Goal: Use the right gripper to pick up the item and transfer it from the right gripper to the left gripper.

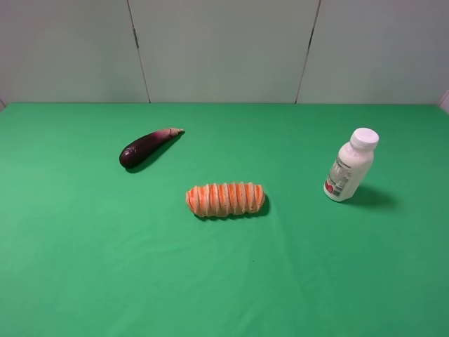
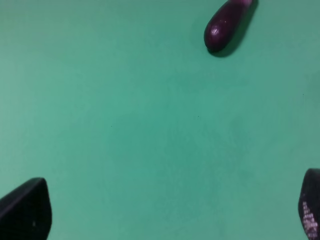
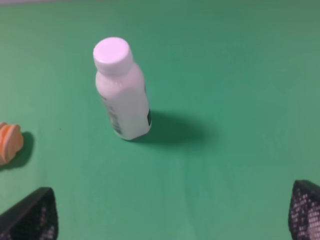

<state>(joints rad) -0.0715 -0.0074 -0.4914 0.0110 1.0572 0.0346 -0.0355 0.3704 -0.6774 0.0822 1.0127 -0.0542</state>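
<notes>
bottle (image 1: 349, 167) stands untouched; left pincer (image 2: 167, 207) and right pincer (image 3: 167, 215) both spread wide, empty.

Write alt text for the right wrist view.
A small white bottle with a white cap stands upright on green cloth, in front of the open right hand and its black fingertips. An orange-striped roll peeks in at the edge.

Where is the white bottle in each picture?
High camera: the bottle stands on the right side of the green cloth.
Left wrist: not in it.
Right wrist: the bottle stands ahead of the right end effector.
Shared landmark: the orange striped roll, seen in both bottle views.
</notes>
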